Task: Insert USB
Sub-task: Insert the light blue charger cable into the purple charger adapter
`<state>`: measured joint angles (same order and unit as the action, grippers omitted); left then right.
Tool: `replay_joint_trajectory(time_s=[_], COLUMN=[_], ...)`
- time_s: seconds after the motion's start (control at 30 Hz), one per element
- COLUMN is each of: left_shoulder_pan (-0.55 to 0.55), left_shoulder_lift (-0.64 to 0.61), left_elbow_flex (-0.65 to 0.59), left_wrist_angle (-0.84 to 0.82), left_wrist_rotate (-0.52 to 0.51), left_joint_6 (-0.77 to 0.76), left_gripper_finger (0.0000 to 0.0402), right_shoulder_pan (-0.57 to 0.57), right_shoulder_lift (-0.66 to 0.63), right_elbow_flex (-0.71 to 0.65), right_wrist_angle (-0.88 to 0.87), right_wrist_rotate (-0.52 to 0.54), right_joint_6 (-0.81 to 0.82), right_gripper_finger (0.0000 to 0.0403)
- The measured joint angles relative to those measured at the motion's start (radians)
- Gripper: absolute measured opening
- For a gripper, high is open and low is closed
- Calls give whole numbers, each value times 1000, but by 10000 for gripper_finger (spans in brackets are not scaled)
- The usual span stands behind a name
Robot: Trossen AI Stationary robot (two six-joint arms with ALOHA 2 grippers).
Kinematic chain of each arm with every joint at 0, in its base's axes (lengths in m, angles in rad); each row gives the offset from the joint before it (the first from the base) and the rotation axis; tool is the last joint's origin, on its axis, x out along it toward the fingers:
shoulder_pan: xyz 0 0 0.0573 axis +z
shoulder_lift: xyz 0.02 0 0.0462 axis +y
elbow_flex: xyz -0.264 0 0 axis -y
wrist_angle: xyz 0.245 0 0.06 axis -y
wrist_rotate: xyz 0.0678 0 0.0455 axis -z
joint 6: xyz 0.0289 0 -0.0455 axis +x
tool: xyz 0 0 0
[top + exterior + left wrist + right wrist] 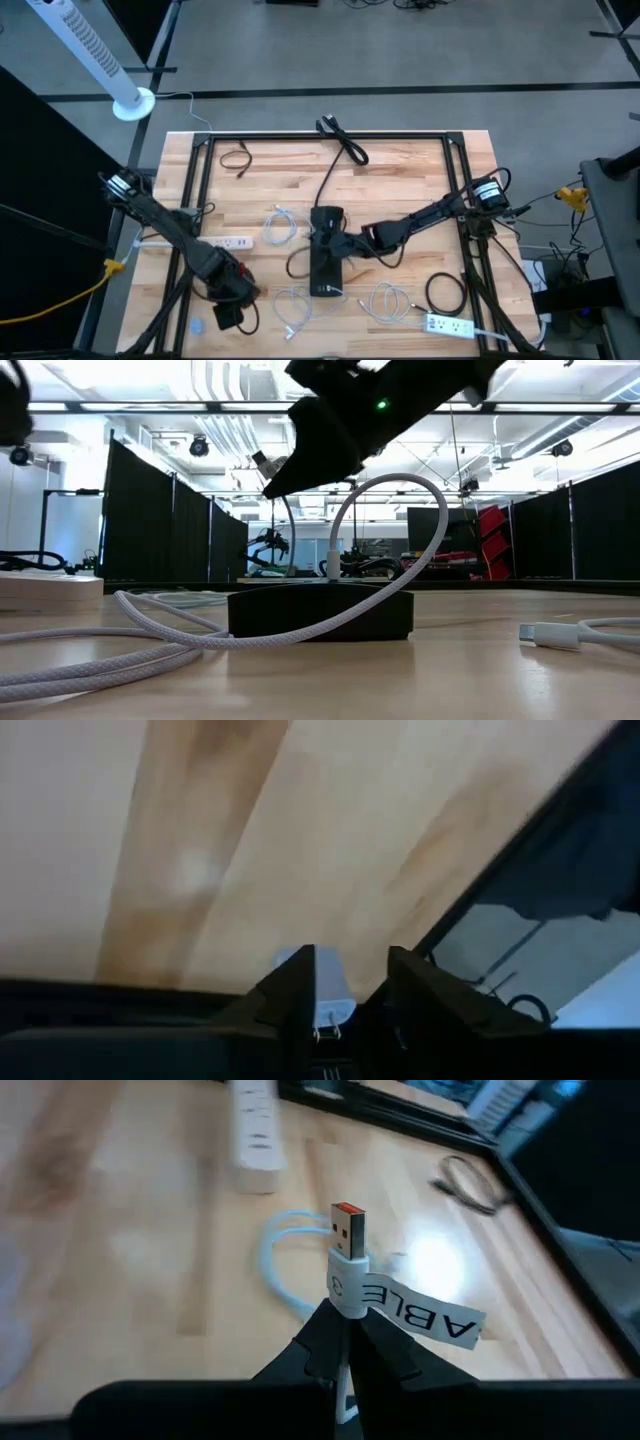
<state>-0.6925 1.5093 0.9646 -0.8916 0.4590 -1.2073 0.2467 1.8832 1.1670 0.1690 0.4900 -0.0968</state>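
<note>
1. Two dark fingers of the right tool (345, 1342) pressed together on a white USB plug (347, 1265), clamped just below its metal tip; orange tongue of the plug facing up and away from the wrist.
2. Hanging beside the clamped plug: a white label (425, 1312) with black letters, wrapped around the cable.
3. Seen from above, right tool (340, 243) poised over the middle of the worktop (400, 175), at the upper part of a black box (326, 264) that lies flat there.
4. From worktop height, white braided cable (390, 550) arching up from the box (320, 614) and down again across the wood toward the camera.
5. Left tool (350, 982) low at the near left corner of the worktop (250, 840), fingers a small way apart, nothing gripped; a small pale blue item (322, 982) visible between them, unclear what.
6. Scattered farther out: a white power strip (225, 241) left of centre, another power strip (448, 325) at the near right edge, loose white cables (388, 300), black cable coils (446, 293).
</note>
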Motion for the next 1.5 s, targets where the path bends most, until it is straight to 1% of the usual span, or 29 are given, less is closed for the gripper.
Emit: replay_joint_trajectory(time_s=[0.13, 0.3, 0.4, 0.5, 0.67, 0.8, 0.9, 1.13, 1.27, 1.33, 1.37, 1.4, 1.47, 1.5], left_shoulder_pan=[-46, -105, -138, -164, -188, -188, -189, -199, -209, -210, -210, -210, -209, -209], left_shoulder_lift=[37, 84, 116, 149, 197, 242, 290, 376, 385, 385, 386, 386, 386, 385], left_elbow_flex=[-3, 2, 19, 24, 24, 24, 24, 23, 23, 23, 23, 23, 23, 27], left_wrist_angle=[2, 31, 38, 44, 43, 43, 39, 35, 35, 35, 35, 35, 35, 32], left_wrist_rotate=[16, 141, 157, 157, 172, 170, 173, 293, 282, 263, 261, 260, 245, 230], left_joint_6=[-76, -194, -219, -219, -175, -126, -102, -40, -6, -6, -6, -7, -17, -17], left_gripper_finger=[187, 261, 288, 298, 295, 289, 287, 286, 282, 268, 255, 237, 187, 186], right_shoulder_pan=[40, 73, 76, 76, 76, 76, 76, 76, 76, 76, 76, 76, 76, 76], right_shoulder_lift=[0, 0, 0, 0, 0, 0, 0, 0, 0, 0, 0, 0, 0, 0], right_elbow_flex=[-3, -3, -7, -11, -17, -38, -58, -94, -95, -95, -95, -95, -95, -95], right_wrist_angle=[3, 4, 21, 43, 46, 53, 55, 53, 57, 56, 56, 56, 57, 56], right_wrist_rotate=[4, 3, 4, 1, -5, -30, -29, -30, -29, -30, -29, -29, -29, -29], right_joint_6=[0, 5, -27, -43, -50, -42, -17, 41, 47, 47, 47, 47, 47, 46], right_gripper_finger=[0, 0, 0, 0, 0, 0, 0, 0, 0, 0, 0, 0, 0, 0])
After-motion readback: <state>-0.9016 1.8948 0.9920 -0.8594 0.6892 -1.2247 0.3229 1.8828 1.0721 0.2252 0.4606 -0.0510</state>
